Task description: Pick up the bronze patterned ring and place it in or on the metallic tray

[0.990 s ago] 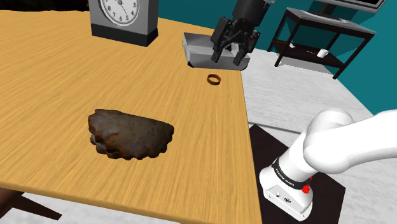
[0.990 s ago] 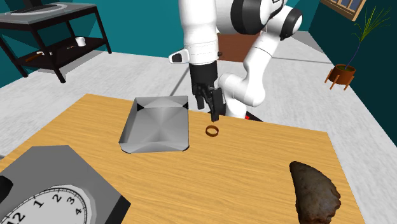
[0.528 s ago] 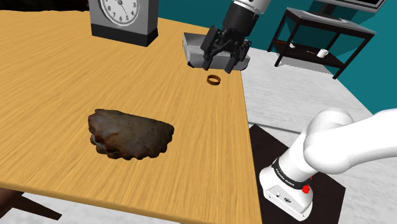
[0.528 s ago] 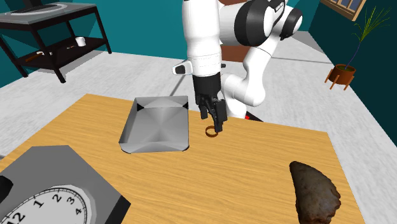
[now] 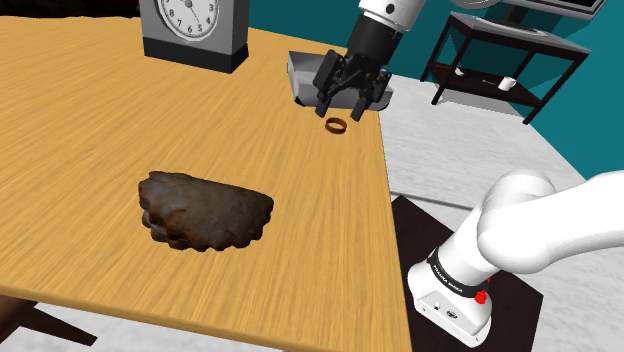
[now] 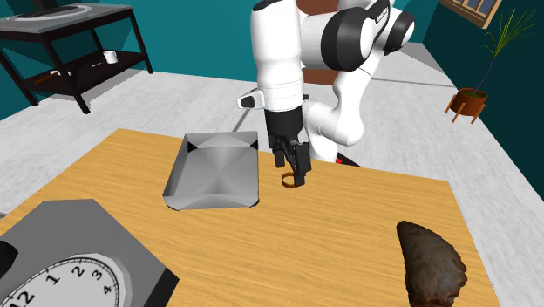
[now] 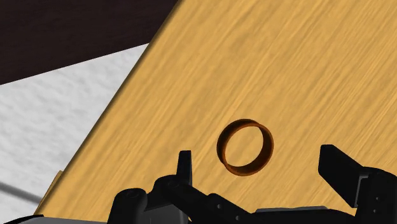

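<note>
The bronze ring (image 5: pixel 337 125) lies flat on the wooden table near its edge by the robot stand. My black gripper (image 5: pixel 342 110) hangs open just above it, fingers spread to either side, touching nothing. In the second exterior view the gripper (image 6: pixel 296 177) partly covers the ring (image 6: pixel 287 181). The wrist view has the ring (image 7: pixel 249 169) resting on the wood between the two fingers (image 7: pixel 184 169), somewhat nearer one of them. The grey metallic tray (image 6: pixel 214 170) sits on the table right beside the ring; in the shoulder view the tray (image 5: pixel 299 74) is half hidden behind the hand.
A grey clock (image 5: pixel 195 30) stands at the table's far side. A brown lumpy object (image 5: pixel 205 210) lies mid-table. The table edge (image 7: pixel 111 121) runs close to the ring, with pale floor beyond. A dark side table (image 5: pixel 510 60) stands off by the teal wall.
The gripper has come down from over the tray's edge to just above the ring, still open. The ring and tray have not moved.
</note>
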Motion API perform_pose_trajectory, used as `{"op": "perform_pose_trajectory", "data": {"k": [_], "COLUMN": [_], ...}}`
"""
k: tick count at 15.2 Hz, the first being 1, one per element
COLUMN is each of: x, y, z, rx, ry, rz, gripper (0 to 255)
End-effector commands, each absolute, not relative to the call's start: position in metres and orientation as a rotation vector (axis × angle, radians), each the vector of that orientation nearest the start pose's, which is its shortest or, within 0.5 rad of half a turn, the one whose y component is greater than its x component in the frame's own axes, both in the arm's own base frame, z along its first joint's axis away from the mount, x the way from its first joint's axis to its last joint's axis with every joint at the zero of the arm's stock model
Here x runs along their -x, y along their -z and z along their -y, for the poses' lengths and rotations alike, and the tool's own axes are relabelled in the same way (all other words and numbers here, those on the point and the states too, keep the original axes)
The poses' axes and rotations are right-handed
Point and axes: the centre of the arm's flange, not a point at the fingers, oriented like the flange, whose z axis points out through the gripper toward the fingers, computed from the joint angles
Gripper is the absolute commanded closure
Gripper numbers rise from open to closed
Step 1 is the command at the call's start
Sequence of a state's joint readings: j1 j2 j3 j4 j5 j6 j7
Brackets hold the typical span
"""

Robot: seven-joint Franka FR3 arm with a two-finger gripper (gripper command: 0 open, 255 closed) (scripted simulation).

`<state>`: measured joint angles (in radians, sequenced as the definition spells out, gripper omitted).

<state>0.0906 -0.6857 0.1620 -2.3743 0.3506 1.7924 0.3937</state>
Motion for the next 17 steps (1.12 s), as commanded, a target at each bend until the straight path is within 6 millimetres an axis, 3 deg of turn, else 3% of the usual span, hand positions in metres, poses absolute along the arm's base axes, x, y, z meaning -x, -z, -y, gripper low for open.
{"op": "perform_pose_trajectory", "data": {"k": [1, 2, 11, 17], "x": [-0.336, -0.336, -0.336, -0.336], "y": [-0.568, -0.568, -0.568, -0.6], "z": [-0.129, -0.129, -0.129, -0.129], "rx": [2.86, 2.86, 2.86, 2.86], "ry": [0.031, 0.031, 0.031, 0.031], "rz": [-0.335, -0.335, -0.335, -0.335], "gripper": [0, 255, 255, 255]}}
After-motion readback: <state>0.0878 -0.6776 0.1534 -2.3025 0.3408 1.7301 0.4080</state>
